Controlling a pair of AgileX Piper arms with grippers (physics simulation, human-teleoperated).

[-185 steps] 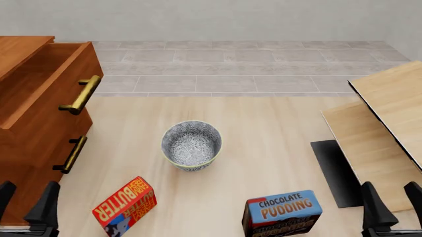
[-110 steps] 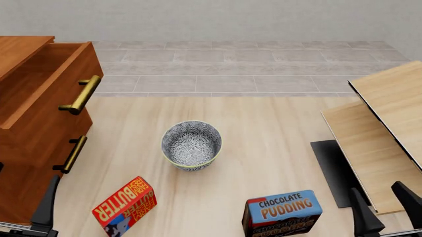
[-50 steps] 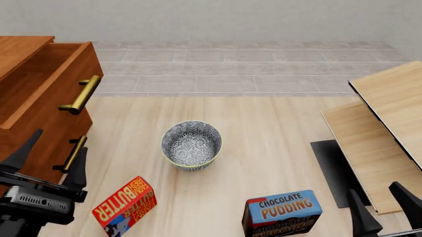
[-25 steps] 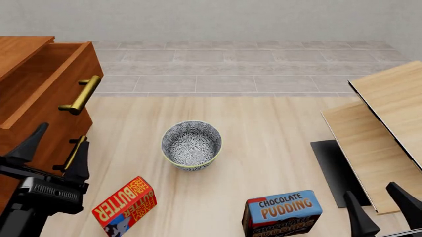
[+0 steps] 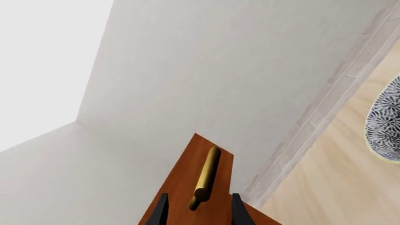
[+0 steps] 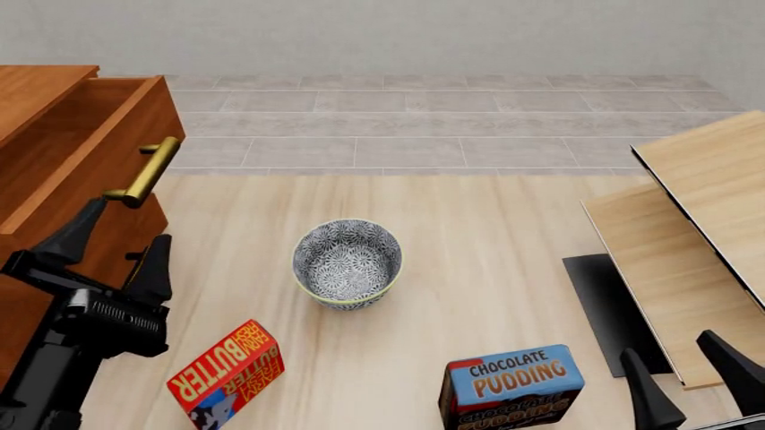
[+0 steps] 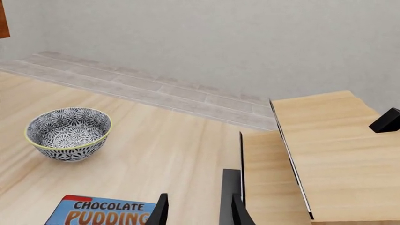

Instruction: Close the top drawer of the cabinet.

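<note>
Top drawer [image 6: 84, 152] pulled out of cabinet [image 6: 36, 269], brass handle [image 6: 143, 172] exposed. Left gripper [image 6: 117, 255] just below that handle, fingers spread wide; handle framed between fingertips only in left wrist view. Open tabletop between cabinet and bowl [image 6: 348, 262]. Right gripper [image 6: 693, 385] well right of cabinet, parted, holding nothing.

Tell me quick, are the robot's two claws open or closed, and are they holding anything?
Left claw: open, holding nothing, in front of the cabinet just below the top drawer's handle.
Right claw: open, holding nothing.
</note>
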